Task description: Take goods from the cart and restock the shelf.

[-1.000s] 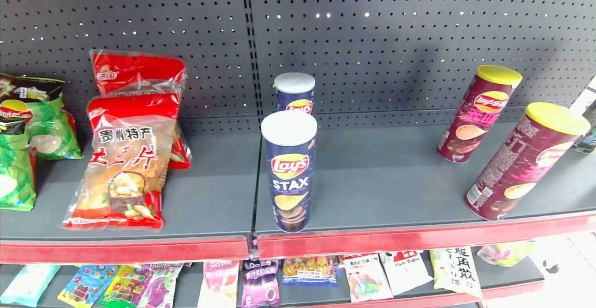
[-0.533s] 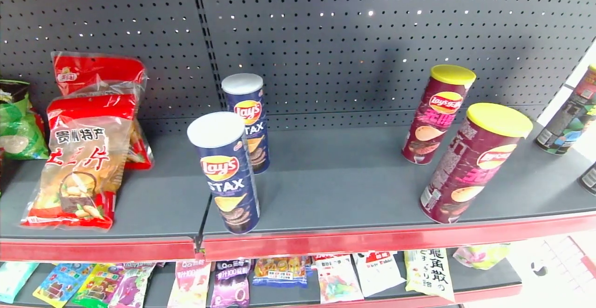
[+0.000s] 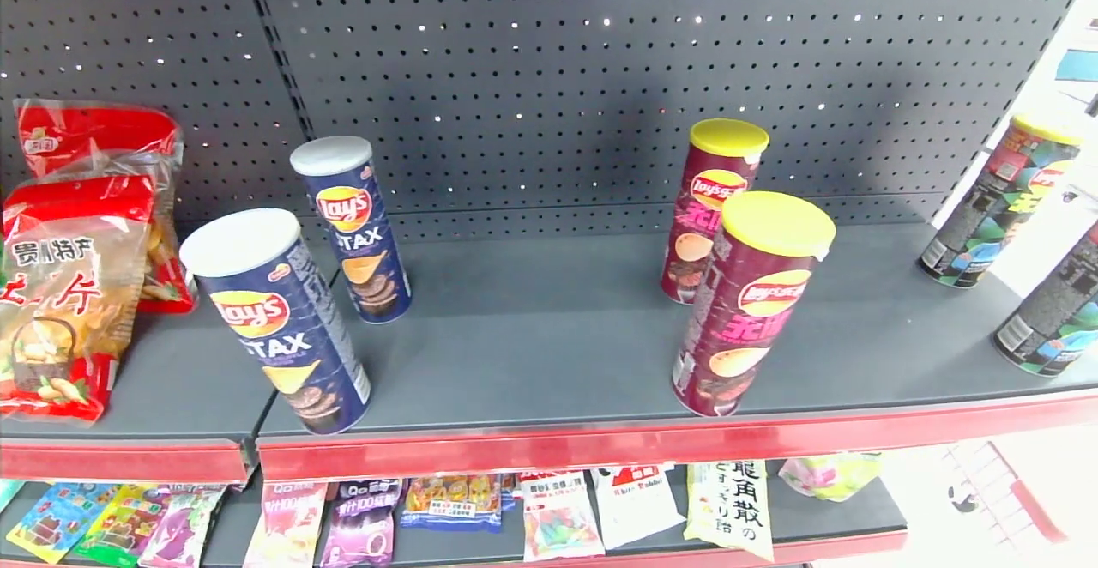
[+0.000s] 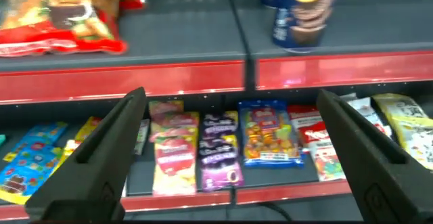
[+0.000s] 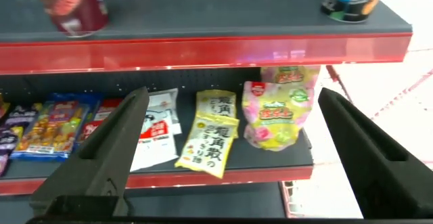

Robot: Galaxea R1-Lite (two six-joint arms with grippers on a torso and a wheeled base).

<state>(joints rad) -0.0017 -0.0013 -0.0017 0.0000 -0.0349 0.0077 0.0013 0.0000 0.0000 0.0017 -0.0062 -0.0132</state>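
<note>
My left gripper and right gripper both have fingers spread wide, holding nothing, before the shelf front edge.

A dark grey perforated back panel rises behind the shelf, with pinpoints of light showing through its holes. The grey shelf deck has a red front strip, and a lower tier sits beneath it. Past the right end lies a pale floor.
</note>
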